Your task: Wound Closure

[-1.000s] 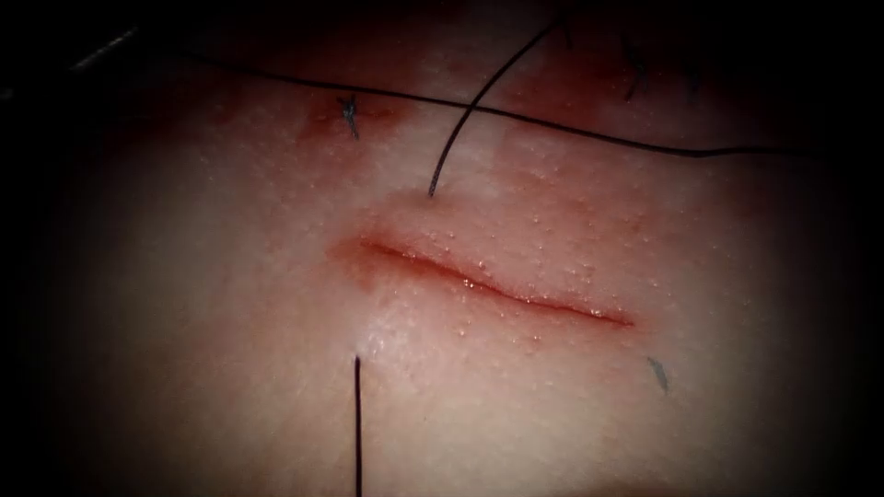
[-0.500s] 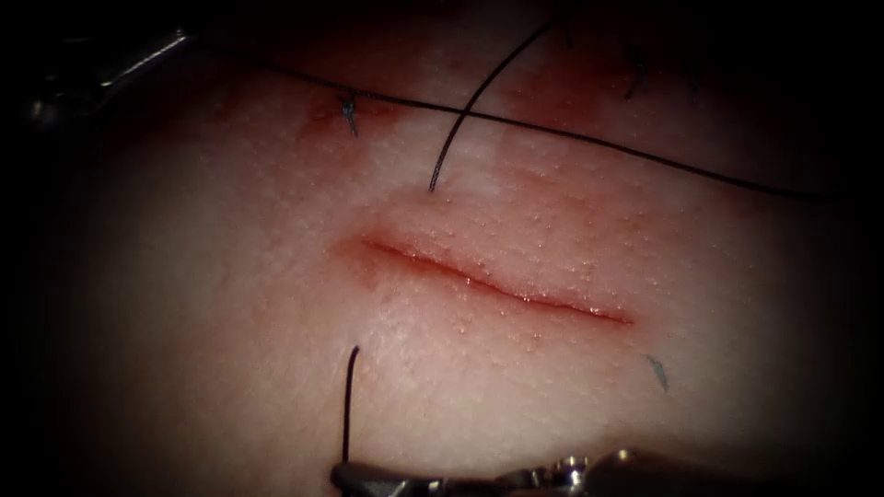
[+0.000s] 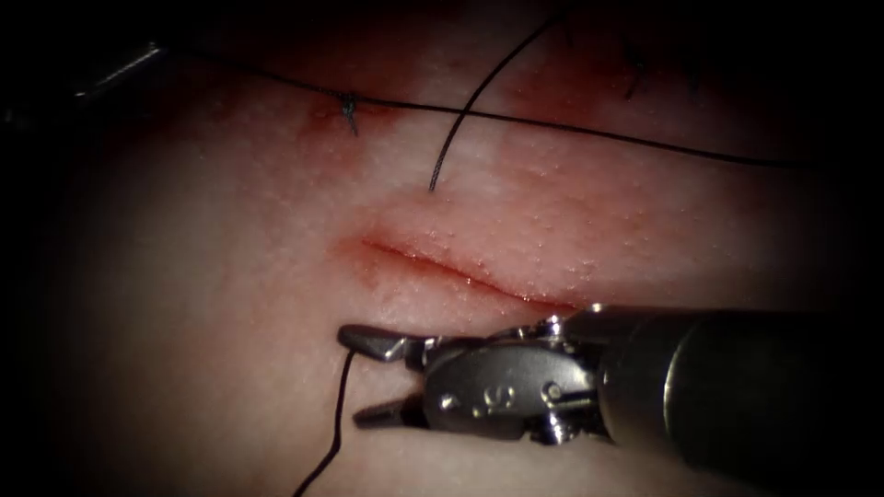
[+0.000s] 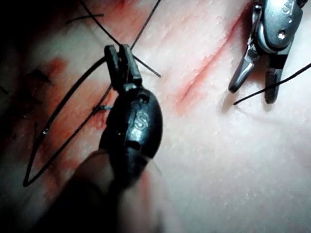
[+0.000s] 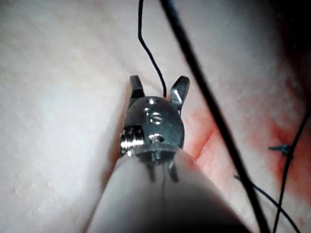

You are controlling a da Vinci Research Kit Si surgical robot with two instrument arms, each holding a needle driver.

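Two tools were mine over the tissue (image 3: 184, 304). My right tool (image 3: 354, 377) lay just below the cut (image 3: 433, 262), jaws wide and gripping nothing. A thread strand (image 3: 339, 405) coming out of the tissue ran crosswise through the gap between them. My left tool (image 4: 121, 53), well apart beyond the cut, was clamped on the long thread (image 3: 571, 126). My right shaft covered the cut's right end. I could not make out the needle.

Endoscope looks down from above and in front at the cut (image 3: 460, 271) in the tissue (image 3: 230, 276), close in. Left wrist view runs along its shaft to the left tool (image 4: 122, 60), very near. Right wrist view does likewise behind the right tool (image 5: 159, 87). All three share the cut and the thread (image 3: 589, 131).
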